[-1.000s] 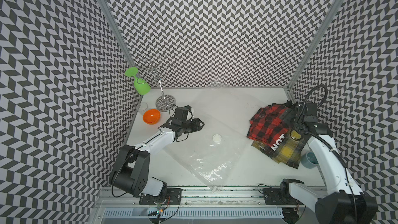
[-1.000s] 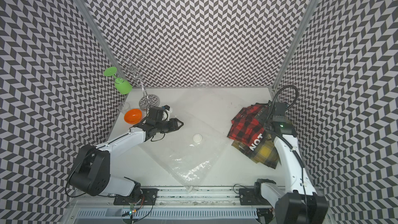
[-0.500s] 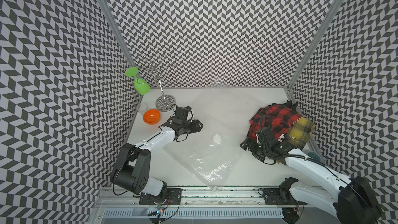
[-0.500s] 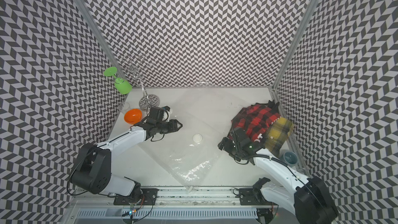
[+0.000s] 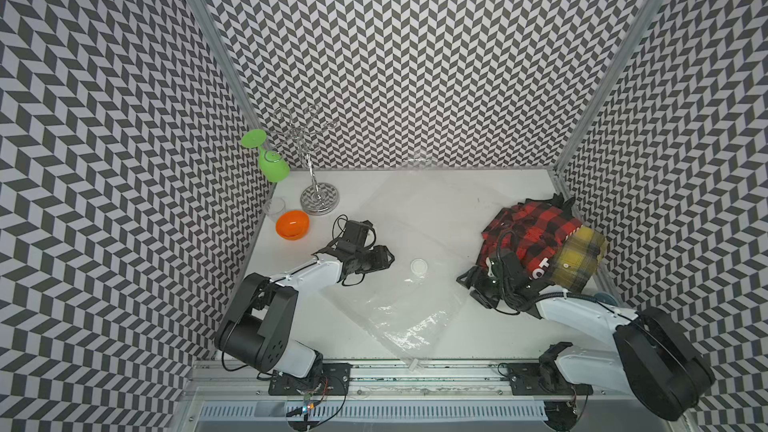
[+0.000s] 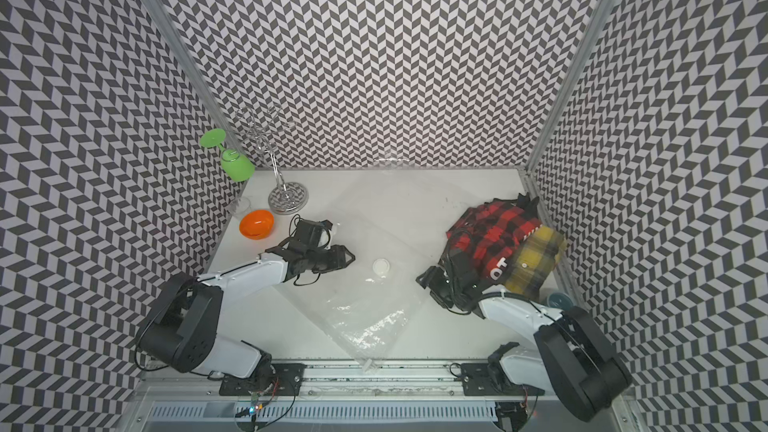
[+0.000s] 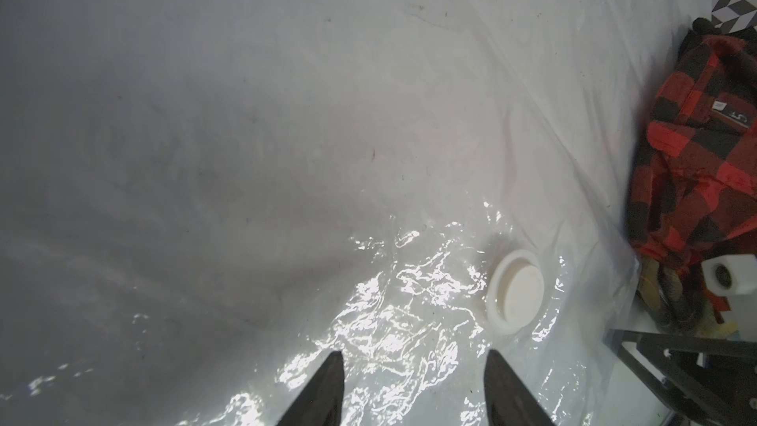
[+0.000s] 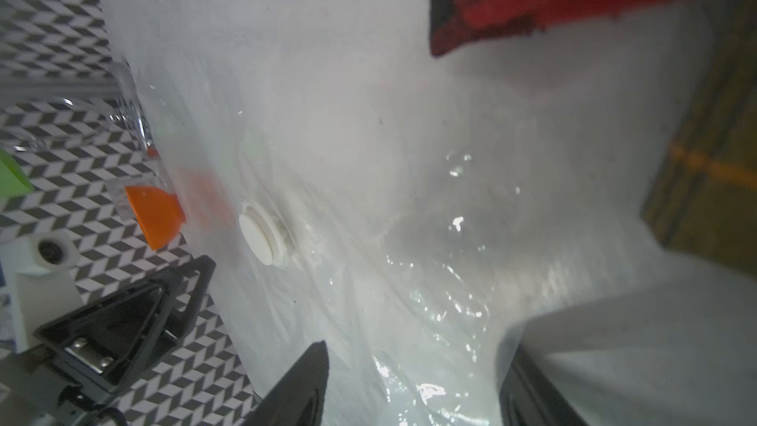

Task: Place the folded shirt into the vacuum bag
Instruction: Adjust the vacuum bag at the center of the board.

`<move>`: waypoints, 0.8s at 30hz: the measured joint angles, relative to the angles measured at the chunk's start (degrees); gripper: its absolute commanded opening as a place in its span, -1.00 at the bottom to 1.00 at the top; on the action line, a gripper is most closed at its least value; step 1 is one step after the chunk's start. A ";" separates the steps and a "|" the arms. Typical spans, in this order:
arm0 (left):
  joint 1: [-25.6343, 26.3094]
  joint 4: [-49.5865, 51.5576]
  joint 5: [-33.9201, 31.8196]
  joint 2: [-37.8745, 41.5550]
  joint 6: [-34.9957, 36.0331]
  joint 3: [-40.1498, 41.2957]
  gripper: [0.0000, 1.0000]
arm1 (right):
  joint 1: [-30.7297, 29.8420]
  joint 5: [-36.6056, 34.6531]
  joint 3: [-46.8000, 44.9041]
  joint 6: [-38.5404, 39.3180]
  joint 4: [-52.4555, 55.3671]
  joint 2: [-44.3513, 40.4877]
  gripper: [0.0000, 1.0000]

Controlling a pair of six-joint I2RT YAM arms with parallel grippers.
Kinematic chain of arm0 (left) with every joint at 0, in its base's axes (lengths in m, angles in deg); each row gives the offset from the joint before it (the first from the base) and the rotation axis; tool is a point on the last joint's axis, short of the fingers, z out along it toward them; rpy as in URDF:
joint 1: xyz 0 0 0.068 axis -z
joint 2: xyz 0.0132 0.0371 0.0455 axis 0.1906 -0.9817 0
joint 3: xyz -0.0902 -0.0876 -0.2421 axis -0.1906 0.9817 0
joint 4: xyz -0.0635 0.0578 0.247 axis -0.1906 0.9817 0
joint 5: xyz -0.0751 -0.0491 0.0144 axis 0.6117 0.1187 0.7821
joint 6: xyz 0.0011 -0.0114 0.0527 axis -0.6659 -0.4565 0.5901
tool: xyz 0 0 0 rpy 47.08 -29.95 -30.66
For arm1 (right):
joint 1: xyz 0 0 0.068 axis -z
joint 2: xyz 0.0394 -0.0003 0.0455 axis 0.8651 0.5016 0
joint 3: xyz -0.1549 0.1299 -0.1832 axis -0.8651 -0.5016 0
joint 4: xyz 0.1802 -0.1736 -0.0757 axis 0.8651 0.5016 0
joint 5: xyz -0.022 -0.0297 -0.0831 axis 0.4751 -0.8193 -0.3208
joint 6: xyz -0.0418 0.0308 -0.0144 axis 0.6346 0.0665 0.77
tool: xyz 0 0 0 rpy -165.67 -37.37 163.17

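The red-and-black plaid shirt (image 5: 528, 230) (image 6: 490, 230) lies folded at the right edge of the table (image 5: 324, 338), about midway along it and outside the vacuum bag (image 5: 395, 309) (image 6: 361, 317). We note it resting on a yellow plaid shirt (image 5: 579, 259) (image 6: 536, 261), which bulges toward the right edge. A black panel with white lettering shows between the two.

The vacuum bag lies flat and crinkled, diagonally across the middle of the table. One corner is near the far edge and another reaches the front edge. Its valve cap (image 5: 418, 265) (image 7: 516, 293) (image 8: 262, 235) faces up, between the two grippers. In the left wrist view the film's edge runs just beside the red-and-black plaid shirt (image 7: 696, 165).

The right gripper (image 5: 467, 286) (image 6: 426, 286) (image 8: 413, 358) sits low at the pile's front-left corner, where bag and shirts meet. We see its jaws apart, with crinkled film between them and a fold of film lapping over one finger. We see nothing clamped.

The left gripper (image 5: 388, 257) (image 6: 351, 258) (image 7: 413, 356) is over the bag's left side and points at the valve cap. Its jaws are apart above the film and grip nothing.

In the far-left corner we log an orange bowl (image 5: 293, 224), a clear glass (image 5: 274, 205) and a chrome stemware rack (image 5: 318, 199). A green wine glass (image 5: 272, 164) hangs upside down from the rack.
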 measured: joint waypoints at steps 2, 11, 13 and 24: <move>0.96 -0.70 0.02 -0.09 -0.61 1.03 0.11 | 0.87 -1.84 3.08 2.10 0.35 4.02 -0.38; 4.48 -5.97 1.86 -1.92 -4.04 5.03 0.11 | -0.28 -14.53 30.88 22.69 8.96 18.67 -0.89; 5.16 -7.54 2.40 -2.36 -4.87 5.25 0.10 | -1.36 -17.20 34.21 27.50 9.27 18.16 -0.94; 13.03 -11.30 6.40 -6.43 -8.35 -0.79 0.11 | -0.39 -27.30 41.42 47.87 9.05 17.66 -1.00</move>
